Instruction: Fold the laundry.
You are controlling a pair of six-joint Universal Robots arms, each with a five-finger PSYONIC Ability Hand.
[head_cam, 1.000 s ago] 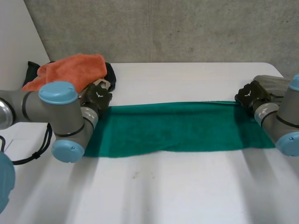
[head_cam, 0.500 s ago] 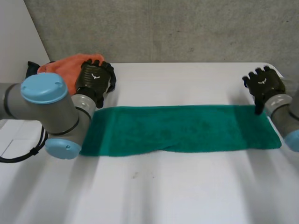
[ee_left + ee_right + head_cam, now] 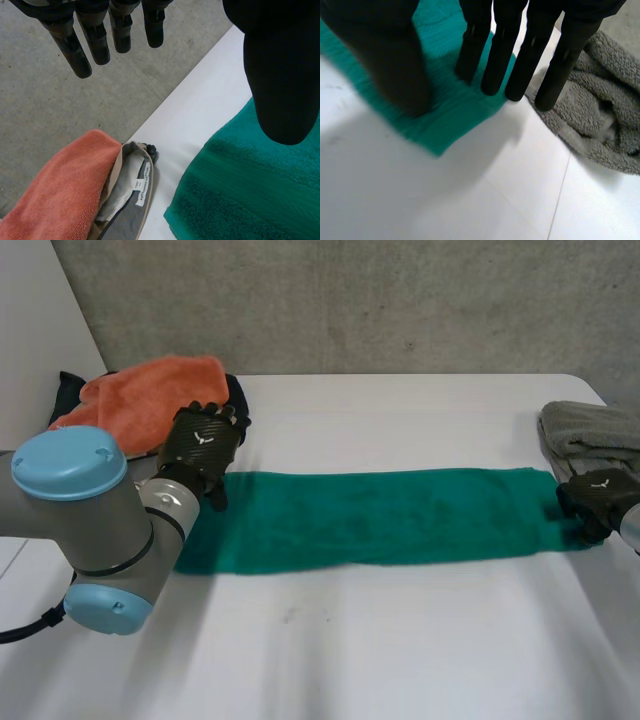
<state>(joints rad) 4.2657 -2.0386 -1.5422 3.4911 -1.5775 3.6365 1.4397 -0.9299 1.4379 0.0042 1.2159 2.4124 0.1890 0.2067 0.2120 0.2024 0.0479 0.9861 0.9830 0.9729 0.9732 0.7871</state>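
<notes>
Lying flat: green towel [image 3: 380, 515]; L hand fingers straight, released; R hand fingers bent.

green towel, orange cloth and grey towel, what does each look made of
Green towel: looks like cotton terry, matte, with a short nubbly pile and ridged bands across it.
Orange cloth: a finer, fuzzy matte nap, possibly microfibre or fleece; the look leaves it open.
Grey towel: thick terry, matte, with coarse loops showing, likely cotton.
</notes>
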